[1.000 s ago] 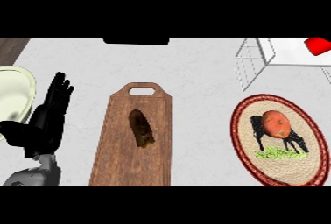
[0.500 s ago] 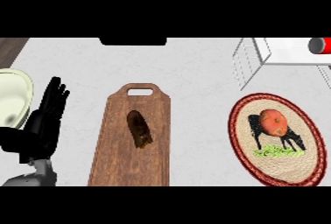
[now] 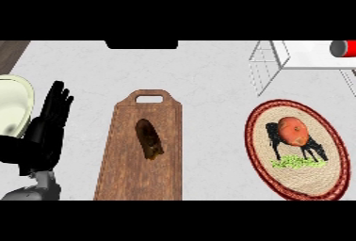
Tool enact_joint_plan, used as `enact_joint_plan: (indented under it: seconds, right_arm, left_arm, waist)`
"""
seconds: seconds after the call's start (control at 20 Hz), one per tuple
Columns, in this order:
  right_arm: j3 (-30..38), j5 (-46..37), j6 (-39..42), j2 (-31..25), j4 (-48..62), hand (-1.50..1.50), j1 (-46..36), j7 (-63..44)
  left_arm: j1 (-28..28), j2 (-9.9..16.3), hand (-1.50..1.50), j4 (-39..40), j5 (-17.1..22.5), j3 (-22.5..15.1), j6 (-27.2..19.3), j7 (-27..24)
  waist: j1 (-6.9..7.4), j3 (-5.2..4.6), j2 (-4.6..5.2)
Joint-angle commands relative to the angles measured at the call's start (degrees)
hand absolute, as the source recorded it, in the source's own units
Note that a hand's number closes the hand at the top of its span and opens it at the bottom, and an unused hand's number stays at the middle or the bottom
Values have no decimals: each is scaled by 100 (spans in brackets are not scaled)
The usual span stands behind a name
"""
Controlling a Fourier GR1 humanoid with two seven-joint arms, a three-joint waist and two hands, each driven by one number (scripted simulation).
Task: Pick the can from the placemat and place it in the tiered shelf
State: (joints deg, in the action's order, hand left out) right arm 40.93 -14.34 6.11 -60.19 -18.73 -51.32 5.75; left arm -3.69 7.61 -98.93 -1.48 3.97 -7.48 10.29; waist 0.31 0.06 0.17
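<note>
Left robot hand (image 3: 43,129) rests open near the worktop's (image 3: 208,75) left edge, fingers straight and pointing toward the far edge; the right robot hand is out of the head view. Just beside it, at the left edge, lies a pale bowl (image 3: 14,110). Further right a wooden cutting board (image 3: 118,174) runs lengthwise from the near edge toward the far edge, with a dark brown item (image 3: 149,139) on it that I cannot identify. Beyond that, near the right edge, sits the round woven placemat (image 3: 327,181), which carries an orange-red round thing (image 3: 295,131) but no can. The red can (image 3: 343,48) lies on its side on the white shelf (image 3: 306,56) at the far right corner, long axis across the view, well apart from the left robot hand. Judging by this, the placing looks done.
</note>
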Motion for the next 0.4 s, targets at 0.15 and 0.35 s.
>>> enact_joint_plan:
  seconds: [0.15, 0.35]
  right_arm:
    - [278, 423, 881, -438, 262, -150, 917, 627]
    - [364, 612, 1396, -933, 292, -150, 1033, 592]
  left_arm:
    - [-245, -68, 0, 169, -155, -43, -121, 83]
    - [-93, -54, 0, 14, -100, -56, -16, 29]
  waist:
    - [13, 6, 12]
    - [43, 7, 12]
